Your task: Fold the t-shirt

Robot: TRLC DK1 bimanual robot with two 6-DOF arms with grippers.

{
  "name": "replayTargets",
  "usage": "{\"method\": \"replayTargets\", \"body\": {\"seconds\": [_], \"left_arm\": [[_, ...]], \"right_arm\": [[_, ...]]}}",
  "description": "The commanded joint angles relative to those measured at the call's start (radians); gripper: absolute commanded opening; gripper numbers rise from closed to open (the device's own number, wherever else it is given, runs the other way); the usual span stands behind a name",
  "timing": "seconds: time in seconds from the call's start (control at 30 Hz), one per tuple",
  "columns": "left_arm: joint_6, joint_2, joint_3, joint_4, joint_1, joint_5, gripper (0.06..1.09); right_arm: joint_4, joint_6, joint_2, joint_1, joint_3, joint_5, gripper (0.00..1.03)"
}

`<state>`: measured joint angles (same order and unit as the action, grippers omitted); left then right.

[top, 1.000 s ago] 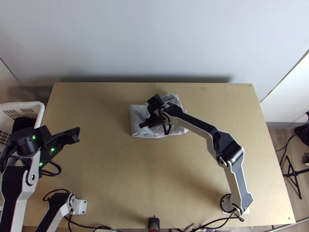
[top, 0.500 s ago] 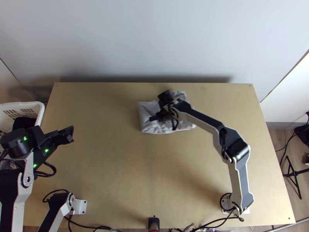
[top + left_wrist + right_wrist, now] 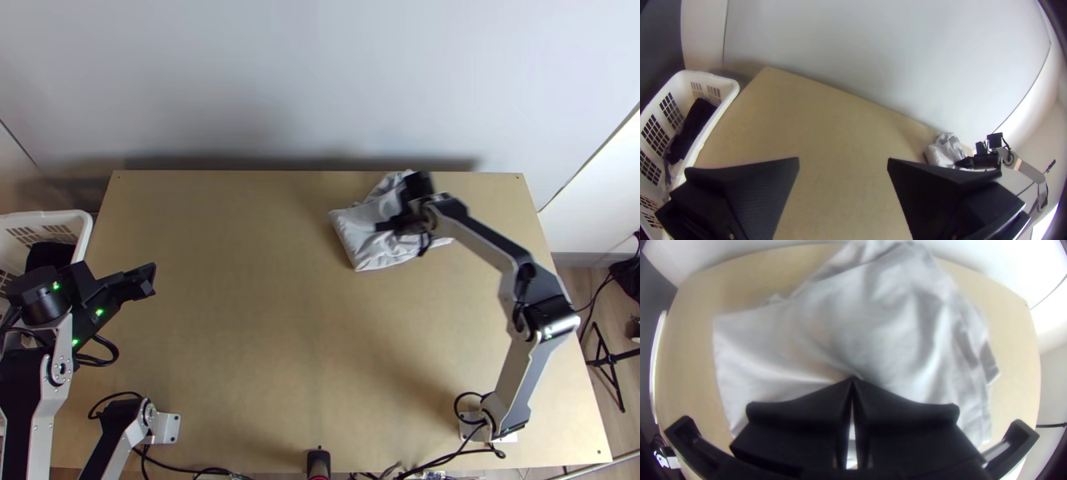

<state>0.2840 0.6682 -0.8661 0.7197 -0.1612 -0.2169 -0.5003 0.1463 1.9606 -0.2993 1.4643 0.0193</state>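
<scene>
The top view takes in the whole bench [image 3: 240, 336]: the t-shirt [image 3: 360, 244] lies right of the middle and reaches up to the far edge, with the right end effector [image 3: 381, 227] over it and the right arm covering part of the cloth. Near the left side, well apart from the t-shirt, is the left end effector [image 3: 151, 281].

What that arm hides shows in the right wrist view: a smooth, flat corner on one side, loose rumpled cloth across the middle, and stacked layers with a small turned-up edge on the other side. There the right end effector [image 3: 852, 378] has its two fingertips pressed together in the middle of the t-shirt, creases running in to them, with a small pinch of cloth held between.

The left wrist view looks into the white slotted basket [image 3: 724, 82] beside the bench, where a dark cloth [image 3: 693, 126] lies. The left end effector [image 3: 843, 161] has its fingers spread wide with nothing between them; the t-shirt is far beyond them, bunched beside the right end effector's tips.
</scene>
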Motion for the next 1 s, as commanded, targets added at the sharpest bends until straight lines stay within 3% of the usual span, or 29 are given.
{"method": "replayTargets", "body": {"seconds": [0.0, 0.2, 0.57, 0.97], "left_arm": [[0.006, 0.002, 0.012, -0.006, 0.000, -0.007, 1.02], [0.004, 0.002, 0.012, -0.011, 0.002, -0.015, 1.02], [0.009, 0.004, 0.044, -0.025, 0.006, -0.024, 1.02], [0.038, -0.025, 0.070, -0.031, 0.003, -0.022, 1.02]], "right_arm": [[0.022, -0.074, -0.052, 0.183, -0.024, 0.004, 0.03], [0.034, -0.109, -0.094, 0.282, -0.045, 0.001, 0.03], [0.032, 0.032, -0.224, -0.003, -0.042, -0.027, 0.03], [0.034, 0.033, -0.088, -0.093, -0.051, -0.028, 0.03]]}}
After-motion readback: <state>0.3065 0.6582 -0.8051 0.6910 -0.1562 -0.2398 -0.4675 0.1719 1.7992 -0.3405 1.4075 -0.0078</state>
